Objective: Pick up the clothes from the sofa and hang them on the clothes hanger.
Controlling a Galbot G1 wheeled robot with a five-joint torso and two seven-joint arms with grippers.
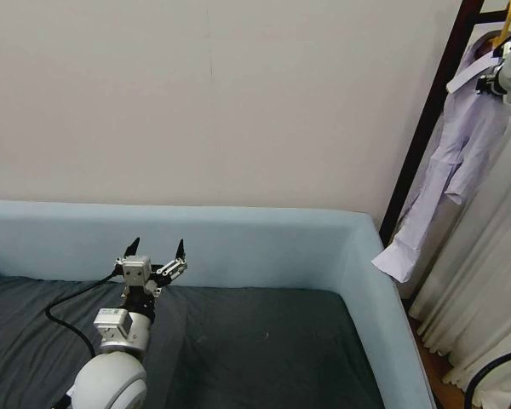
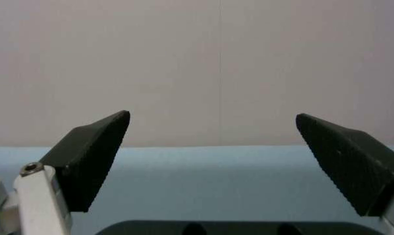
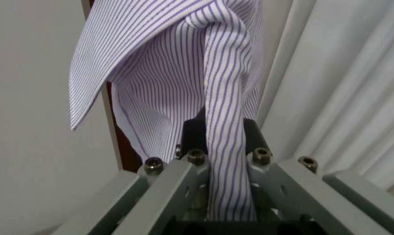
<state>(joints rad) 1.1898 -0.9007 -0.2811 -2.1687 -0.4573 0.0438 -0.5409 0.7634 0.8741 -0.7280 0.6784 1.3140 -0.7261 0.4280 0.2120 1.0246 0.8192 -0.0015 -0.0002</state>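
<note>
Purple-striped white cloth, a long-sleeved shirt (image 1: 460,145), hangs at the far right of the scene, up against the dark wooden pole of the clothes rack (image 1: 426,119). Its collar is at the yellow hanger (image 1: 507,21) near the top, and one sleeve trails down so the cuff ends just beside the sofa's right arm.

The right gripper (image 1: 496,82) is raised high at the shirt's shoulder. In the right wrist view the shirt (image 3: 157,63) drapes above the right gripper (image 3: 221,131), and a narrow gathered fold of it runs down between the black fingers (image 3: 255,134), which pinch that fold from both sides.

Pale curtains (image 1: 485,281) hang just right of the shirt.

To the left stands the sofa (image 1: 238,234), light blue with a dark grey seat cushion (image 1: 264,349). The left gripper (image 1: 157,249) is held low over the cushion, well apart from the shirt, pointing toward the sofa back. Its fingers (image 2: 92,156) are spread wide with nothing between them, as the left wrist view shows around the left gripper (image 2: 213,117). A plain pale wall (image 1: 196,102) rises behind the sofa.
</note>
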